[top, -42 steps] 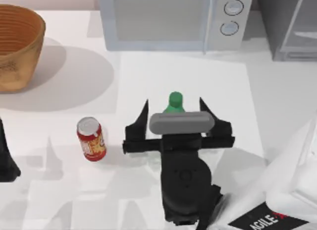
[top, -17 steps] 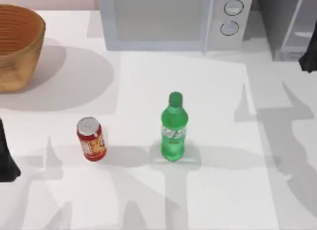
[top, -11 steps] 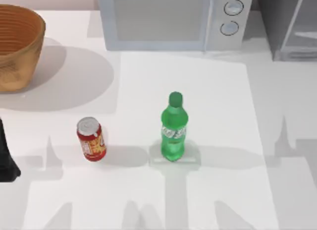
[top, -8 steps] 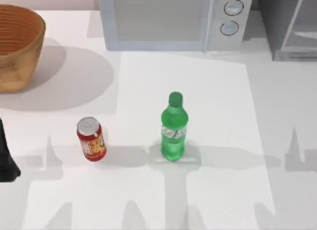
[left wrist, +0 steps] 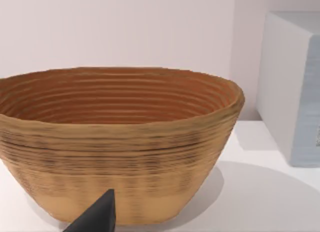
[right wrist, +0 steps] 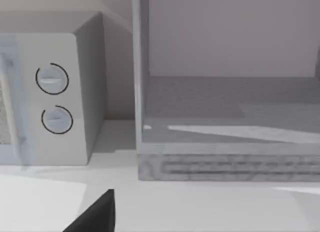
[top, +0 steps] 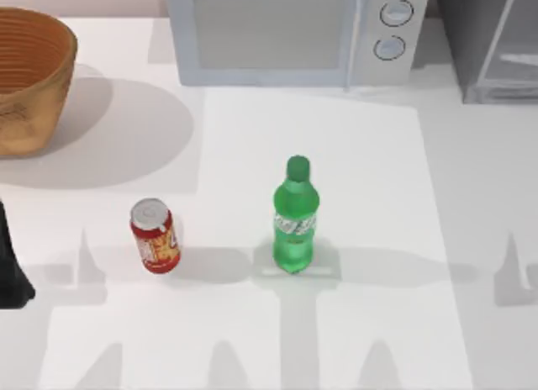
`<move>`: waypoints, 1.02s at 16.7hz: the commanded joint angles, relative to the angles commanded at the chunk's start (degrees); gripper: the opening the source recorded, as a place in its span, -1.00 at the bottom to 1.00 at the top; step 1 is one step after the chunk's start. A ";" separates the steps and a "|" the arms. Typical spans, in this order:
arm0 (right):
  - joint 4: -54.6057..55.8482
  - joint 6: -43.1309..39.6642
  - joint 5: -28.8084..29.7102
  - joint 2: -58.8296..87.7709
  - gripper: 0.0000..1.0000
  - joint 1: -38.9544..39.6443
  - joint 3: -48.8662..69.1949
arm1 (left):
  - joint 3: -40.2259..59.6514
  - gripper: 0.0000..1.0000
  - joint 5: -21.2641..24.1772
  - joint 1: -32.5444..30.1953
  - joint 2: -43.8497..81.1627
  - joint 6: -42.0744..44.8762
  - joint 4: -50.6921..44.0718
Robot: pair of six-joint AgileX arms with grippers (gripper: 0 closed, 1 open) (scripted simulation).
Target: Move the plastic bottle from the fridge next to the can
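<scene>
I see the plastic bottle (top: 294,218) standing upright near the middle of the bench (top: 471,197), with the can (top: 155,236) upright at its 9 o'clock, a gap between them. The fridge (top: 492,41) sits at the bottle's 1 o'clock, its inside bare in my right wrist view. My left arm (top: 10,264) is parked at the bench's left edge. I cannot tell how either gripper is set.

Left arm (top: 10,268): matte black, tapering dark shape, no markings, cables or screws readable. Left gripper: one black wedge-shaped fingertip (left wrist: 96,217), flat facets, pointed tip, plain surface. Right gripper: same black wedge-shaped fingertip (right wrist: 95,214), matte, unmarked. No more of either arm's body can be made out.
</scene>
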 joint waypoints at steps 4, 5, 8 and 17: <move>-1.84 -0.02 0.21 -1.38 1.00 0.05 1.48 | 0.00 1.00 0.00 0.00 0.00 0.00 0.00; -3.68 -0.03 0.26 -2.77 1.00 -0.01 2.64 | 0.00 1.00 0.00 0.00 0.00 0.00 0.00; -12.82 -0.03 0.32 -8.62 1.00 -0.12 7.47 | 0.00 1.00 0.00 0.00 0.00 0.00 0.00; -58.30 -0.10 -0.07 -32.18 1.00 0.02 26.68 | 0.00 1.00 0.00 0.00 0.00 0.00 0.00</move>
